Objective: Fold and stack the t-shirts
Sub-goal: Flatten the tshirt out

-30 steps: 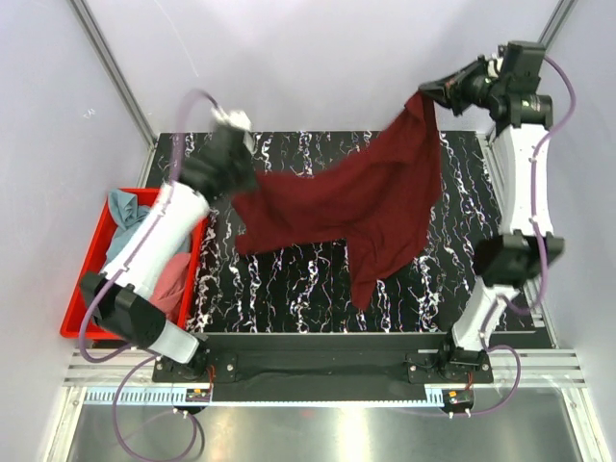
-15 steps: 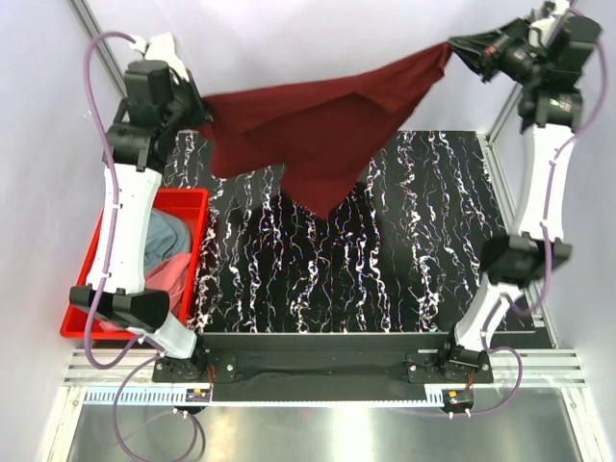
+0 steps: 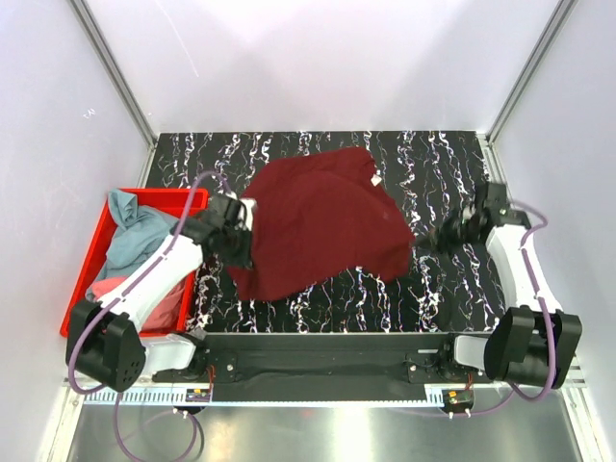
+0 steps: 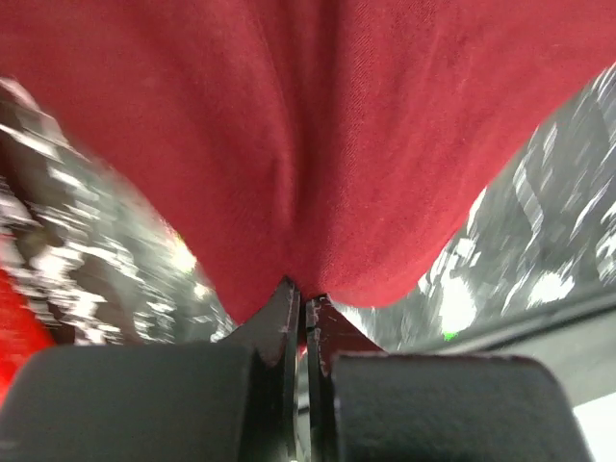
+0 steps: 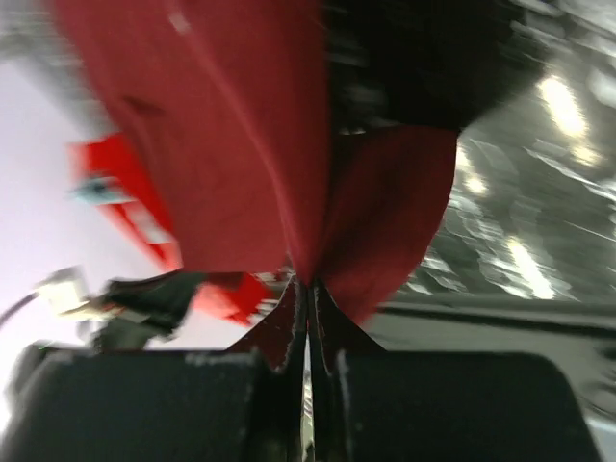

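1. Only the top view shows the whole layout. The maroon shirt [image 3: 318,226] lies spread over the middle of the bench [image 3: 443,159]. The left hand [image 3: 246,241] is at its left edge and the right hand [image 3: 425,246] at its right corner, with both arms low.
2. That view also shows the red bin [image 3: 89,258] at the bench's left side. It holds a teal shirt [image 3: 130,236] and a pink shirt [image 3: 171,300], both partly under the left arm.
3. The wrist views show the grips, which the top view is too far off to show. In the left wrist view the fingers are pressed together with a pinch of maroon cloth rising from between the tips. The right wrist view is blurred but shows the same thing, tips clamped on a fold of the cloth. Both hands are grasping the maroon shirt.
4. Half a second ago the shirt was stretched in the air between two hands raised near the back wall. A second ago it hung mostly from the right hand, high at the rear right. It has now come down onto the bench, and both arms have dropped and drawn toward the near side.
5. The shirt is plain dark maroon. It lies as a rumpled, uneven patch with soft folds across its far part. A small white label [image 3: 375,180] shows near its far right edge.
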